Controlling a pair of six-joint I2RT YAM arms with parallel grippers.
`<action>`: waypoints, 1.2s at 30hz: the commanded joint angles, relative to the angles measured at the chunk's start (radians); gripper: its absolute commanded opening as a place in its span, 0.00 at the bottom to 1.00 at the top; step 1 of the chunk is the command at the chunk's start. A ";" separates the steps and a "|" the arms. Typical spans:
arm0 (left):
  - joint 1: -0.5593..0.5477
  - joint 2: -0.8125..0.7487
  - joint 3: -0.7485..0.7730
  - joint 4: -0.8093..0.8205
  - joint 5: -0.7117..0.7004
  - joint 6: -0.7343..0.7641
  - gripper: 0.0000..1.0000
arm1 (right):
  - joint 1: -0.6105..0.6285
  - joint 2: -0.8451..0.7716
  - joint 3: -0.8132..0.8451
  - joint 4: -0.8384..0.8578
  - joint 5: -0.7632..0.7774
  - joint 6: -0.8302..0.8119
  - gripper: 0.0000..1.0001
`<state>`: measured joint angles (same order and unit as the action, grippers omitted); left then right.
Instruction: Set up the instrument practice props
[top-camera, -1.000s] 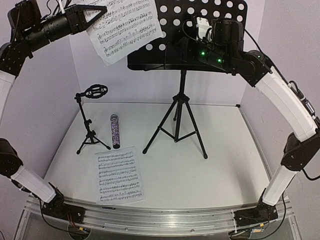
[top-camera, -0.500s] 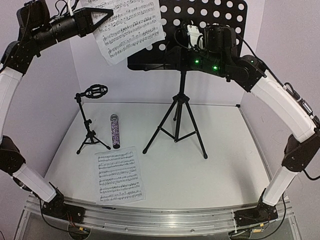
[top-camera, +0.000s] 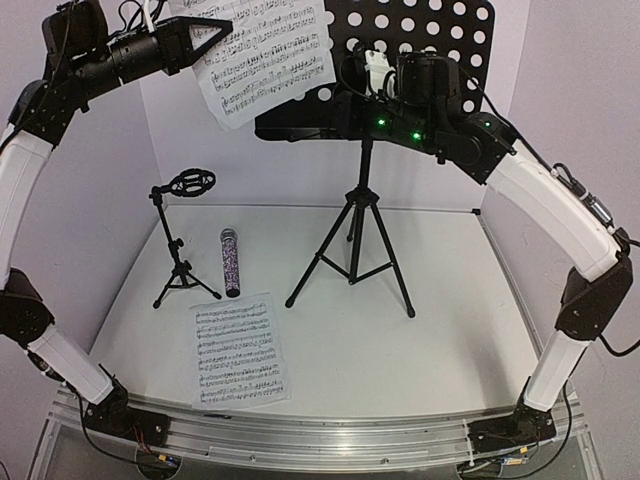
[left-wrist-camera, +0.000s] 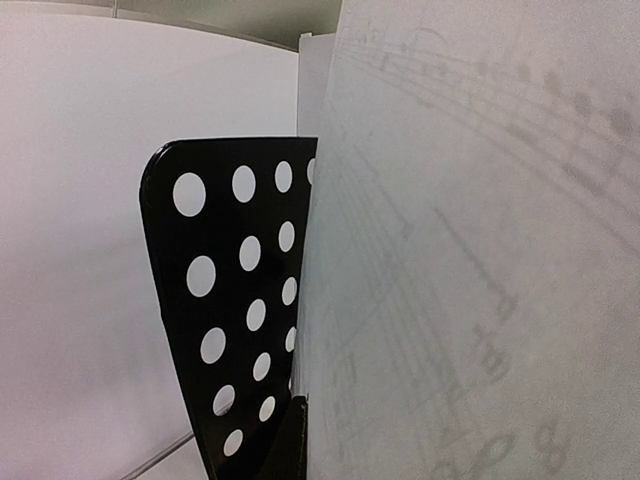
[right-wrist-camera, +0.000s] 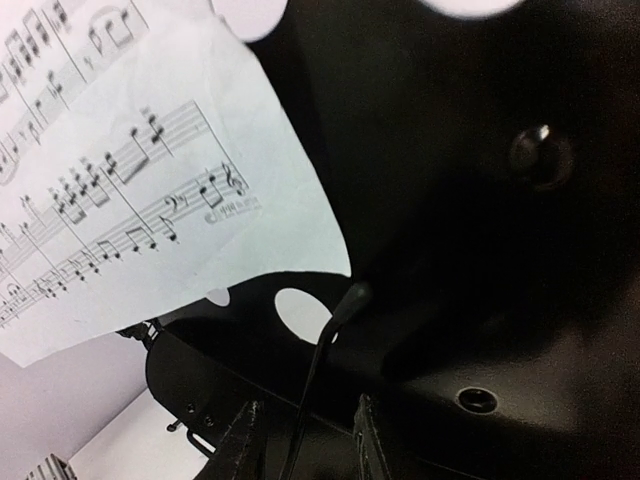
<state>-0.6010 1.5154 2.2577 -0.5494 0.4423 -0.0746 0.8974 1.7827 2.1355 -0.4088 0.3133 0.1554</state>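
Observation:
My left gripper (top-camera: 213, 26) is shut on the edge of a white music sheet (top-camera: 265, 55) and holds it up high, overlapping the left edge of the perforated black desk (top-camera: 430, 35) of the music stand (top-camera: 353, 245). In the left wrist view the sheet (left-wrist-camera: 480, 250) fills the right side and the desk (left-wrist-camera: 225, 300) lies behind it. My right gripper (top-camera: 345, 95) is open at the desk's lower ledge. Its jaws (right-wrist-camera: 300, 430) straddle a thin wire page holder (right-wrist-camera: 335, 320). The second sheet (top-camera: 238, 350), the microphone (top-camera: 230, 262) and the mic stand (top-camera: 180, 240) are on the table.
White walls close in the back and both sides. The music stand's tripod legs spread across the middle of the table. The mic stand's empty clip (top-camera: 191, 183) faces up at the left. A metal rail (top-camera: 320, 440) runs along the near edge.
My left gripper has carried the sheet right, toward the desk. My right gripper has slid left along the desk's ledge.

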 joint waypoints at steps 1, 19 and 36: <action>0.003 -0.002 0.041 0.040 0.007 0.016 0.00 | 0.000 0.027 0.042 0.034 0.006 0.010 0.27; 0.003 0.061 0.040 0.118 0.044 0.144 0.00 | 0.000 -0.036 -0.108 0.194 -0.067 -0.005 0.00; 0.003 0.258 0.187 0.045 0.183 0.386 0.00 | -0.001 -0.057 -0.135 0.209 -0.154 -0.013 0.00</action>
<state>-0.6010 1.7453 2.3745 -0.5004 0.5935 0.2364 0.8904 1.7677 2.0078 -0.2432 0.2229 0.1539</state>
